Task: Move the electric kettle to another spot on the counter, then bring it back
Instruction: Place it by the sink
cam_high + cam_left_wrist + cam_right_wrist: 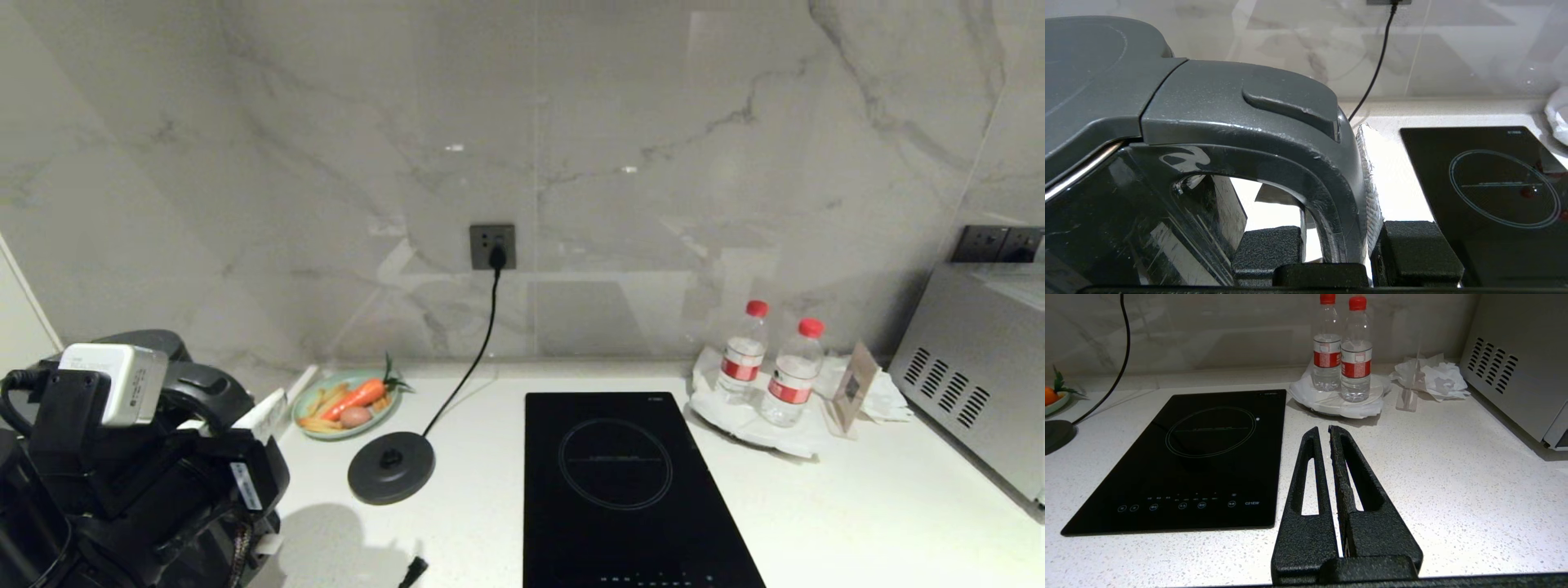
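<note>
Left gripper (1341, 245) clamped on the loop handle (1331, 196) of the electric kettle (1106, 102), one finger inside the loop, the other against its outer face. Kettle at the far left of the counter (816, 523), largely hidden behind the left arm in the head view, off the base disc (391, 467); whether lifted clear of the worktop or resting on it cannot be told. Right gripper (1328, 435) idle above bare worktop right of the cooktop (629, 490), fingers together, nothing between them.

Risks, as judged: grip on the handle alone, so a swing or tilt of the jug during travel and possible slip between the pads; on the return, a snag on the power cord (482, 343) or a seat off-centre on the disc; too wide a carry toward the fruit plate (347, 404) just beyond the disc, with a knock there; loose black plug (413, 572) at the near edge liable to be swept off.

Count: one kettle, one base disc, one cord, one cooktop, one plate of produce, two water bottles (743, 353) with red caps, one small card stand (853, 388), one metal appliance (971, 367) at the right, two wall sockets (492, 246) in use.
</note>
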You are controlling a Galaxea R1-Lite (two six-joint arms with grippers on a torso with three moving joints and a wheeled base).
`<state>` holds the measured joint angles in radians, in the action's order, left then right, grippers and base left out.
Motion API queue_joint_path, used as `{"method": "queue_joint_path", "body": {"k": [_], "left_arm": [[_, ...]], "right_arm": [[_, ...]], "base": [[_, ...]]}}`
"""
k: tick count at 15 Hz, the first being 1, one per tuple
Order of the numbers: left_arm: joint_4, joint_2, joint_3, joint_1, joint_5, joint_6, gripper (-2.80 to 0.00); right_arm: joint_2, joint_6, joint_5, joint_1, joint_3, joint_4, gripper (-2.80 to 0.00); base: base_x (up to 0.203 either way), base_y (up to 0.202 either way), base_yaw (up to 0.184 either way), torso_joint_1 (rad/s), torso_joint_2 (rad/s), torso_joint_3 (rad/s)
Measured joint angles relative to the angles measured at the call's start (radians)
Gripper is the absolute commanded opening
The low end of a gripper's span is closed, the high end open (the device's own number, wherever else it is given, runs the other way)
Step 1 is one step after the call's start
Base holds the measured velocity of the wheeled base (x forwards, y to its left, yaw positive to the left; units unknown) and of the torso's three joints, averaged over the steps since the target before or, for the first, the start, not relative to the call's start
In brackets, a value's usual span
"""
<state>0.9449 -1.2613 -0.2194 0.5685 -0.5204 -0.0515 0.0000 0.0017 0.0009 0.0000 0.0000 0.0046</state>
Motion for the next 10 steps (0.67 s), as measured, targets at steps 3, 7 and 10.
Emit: {"method": "queue_joint_path", "body": {"k": [3,7,10], "left_arm": [[0.001,0.010,0.016,-0.001,-0.001,-0.017,-2.80],[0.001,0.019,0.030,-0.009,-0.012,-0.023,-2.80],[0.000,0.031,0.065,-0.020,-0.012,-0.023,-2.80]], "right_arm": [[0.000,0.000,0.000,0.000,0.000,0.000,-2.80],[0.000,0.000,0.000,0.000,0.000,0.000,-2.80],[0.000,0.000,0.000,0.000,0.000,0.000,-2.80]], "base": [[0.000,0.000,0.000,0.001,0.00,0.013],[0.000,0.000,0.000,0.000,0.00,0.000],[0.000,0.000,0.000,0.000,0.00,0.000]]}}
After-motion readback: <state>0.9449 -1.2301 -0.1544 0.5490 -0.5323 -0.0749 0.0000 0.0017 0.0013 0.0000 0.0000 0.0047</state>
